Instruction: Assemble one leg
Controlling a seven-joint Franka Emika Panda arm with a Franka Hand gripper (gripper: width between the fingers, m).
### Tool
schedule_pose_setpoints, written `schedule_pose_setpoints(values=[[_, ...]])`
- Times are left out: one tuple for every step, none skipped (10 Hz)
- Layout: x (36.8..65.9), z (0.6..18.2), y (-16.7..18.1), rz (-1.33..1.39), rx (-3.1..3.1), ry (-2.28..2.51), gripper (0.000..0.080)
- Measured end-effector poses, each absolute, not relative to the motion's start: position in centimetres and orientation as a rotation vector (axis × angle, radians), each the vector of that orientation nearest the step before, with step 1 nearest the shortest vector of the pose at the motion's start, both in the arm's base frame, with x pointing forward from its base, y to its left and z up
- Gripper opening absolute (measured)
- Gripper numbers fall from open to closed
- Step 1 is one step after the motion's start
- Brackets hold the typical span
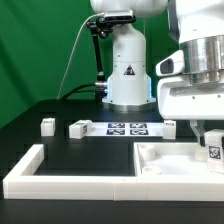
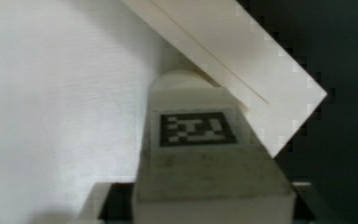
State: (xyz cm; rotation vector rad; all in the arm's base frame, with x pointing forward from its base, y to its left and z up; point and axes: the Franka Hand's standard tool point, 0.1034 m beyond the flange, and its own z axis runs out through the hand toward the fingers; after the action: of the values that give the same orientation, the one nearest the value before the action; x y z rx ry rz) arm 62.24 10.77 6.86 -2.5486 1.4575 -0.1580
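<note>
Tagged white leg clamped upright between fingers of gripper, tag facing out, white tray-like part directly beneath gripper, black bench around.

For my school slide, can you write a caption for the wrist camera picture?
The gripper holds a tagged white leg over the white tray-like part.

Exterior view: low, wide, facing arm base; wrist view: close (leg shared).
</note>
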Motion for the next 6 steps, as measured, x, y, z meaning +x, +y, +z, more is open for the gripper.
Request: schedule_pose_setpoints(values=[[62.16, 6.84, 10.85, -0.127, -2.418, 1.636, 0.0294], [62.1, 6.82, 10.99, -0.095, -2.264, 1.832, 0.0295], [62.05, 6.82, 11.1, -0.072, -2.156, 1.95, 0.0295], [62.02, 6.82, 11.29, -0.055, -2.072, 2.035, 0.0295], [61.98, 6.82, 11.51, -0.037, -1.979, 2.123, 0.0295], [61.97, 6.82, 11.54, -0.022, -1.922, 2.175, 0.0295]])
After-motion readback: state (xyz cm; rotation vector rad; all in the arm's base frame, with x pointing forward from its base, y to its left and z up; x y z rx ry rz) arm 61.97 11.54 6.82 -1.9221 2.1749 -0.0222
